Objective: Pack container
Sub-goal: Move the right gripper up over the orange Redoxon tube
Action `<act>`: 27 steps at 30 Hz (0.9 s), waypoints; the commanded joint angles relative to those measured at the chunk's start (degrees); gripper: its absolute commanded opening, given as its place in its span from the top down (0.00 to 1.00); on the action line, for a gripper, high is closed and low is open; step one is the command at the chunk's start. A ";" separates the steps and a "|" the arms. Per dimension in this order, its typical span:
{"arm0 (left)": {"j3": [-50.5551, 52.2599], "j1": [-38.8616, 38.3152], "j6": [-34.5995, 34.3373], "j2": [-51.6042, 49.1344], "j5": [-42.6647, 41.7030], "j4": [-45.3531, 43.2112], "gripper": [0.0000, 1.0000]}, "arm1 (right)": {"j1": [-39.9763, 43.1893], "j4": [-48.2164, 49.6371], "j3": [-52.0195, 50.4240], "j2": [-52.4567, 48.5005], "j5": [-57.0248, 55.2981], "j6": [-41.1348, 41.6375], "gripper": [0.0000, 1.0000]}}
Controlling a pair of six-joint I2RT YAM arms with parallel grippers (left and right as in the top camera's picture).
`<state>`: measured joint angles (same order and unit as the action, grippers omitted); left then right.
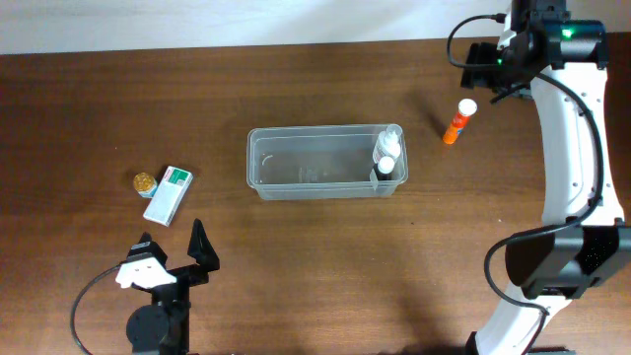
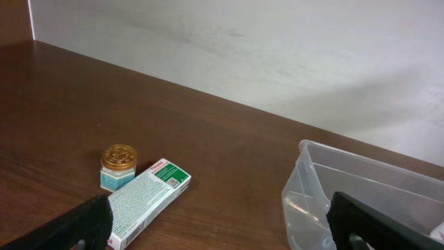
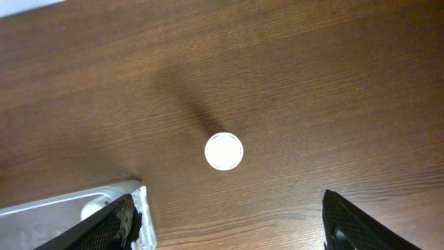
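The clear rectangular container [image 1: 252, 163] stands at the table's middle. Two small bottles [image 1: 387, 156] stand inside its right end. An orange bottle with a white cap [image 1: 458, 120] stands on the table to the container's right. In the right wrist view its cap [image 3: 223, 151] shows from straight above. My right gripper [image 1: 490, 74] is open and empty, held high over it [image 3: 232, 226]. My left gripper [image 1: 173, 244] is open and empty at the front left [image 2: 222, 229]. It faces a white-and-green box [image 2: 146, 201] and the container [image 2: 361, 180].
The white-and-green box [image 1: 168, 194] lies left of the container. A small gold-lidded jar [image 1: 145, 182] stands beside it, and also shows in the left wrist view [image 2: 118, 165]. The container's corner [image 3: 69, 201] shows by my right gripper's left finger. A pale wall runs behind the table.
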<state>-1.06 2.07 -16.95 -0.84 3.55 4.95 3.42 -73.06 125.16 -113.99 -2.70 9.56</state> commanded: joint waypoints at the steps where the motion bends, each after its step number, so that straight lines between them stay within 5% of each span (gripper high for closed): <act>1: 0.39 0.35 0.48 0.50 -0.63 -0.15 0.01 | 0.02 0.26 0.66 -2.82 1.16 -3.82 0.23; 27: 0.39 0.35 0.48 0.50 -0.63 -0.15 0.01 | 0.00 1.95 0.63 -16.74 1.20 -3.82 0.30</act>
<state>-1.06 2.07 -16.95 -0.84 3.55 4.95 3.44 -71.26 125.14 -129.32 -1.89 5.80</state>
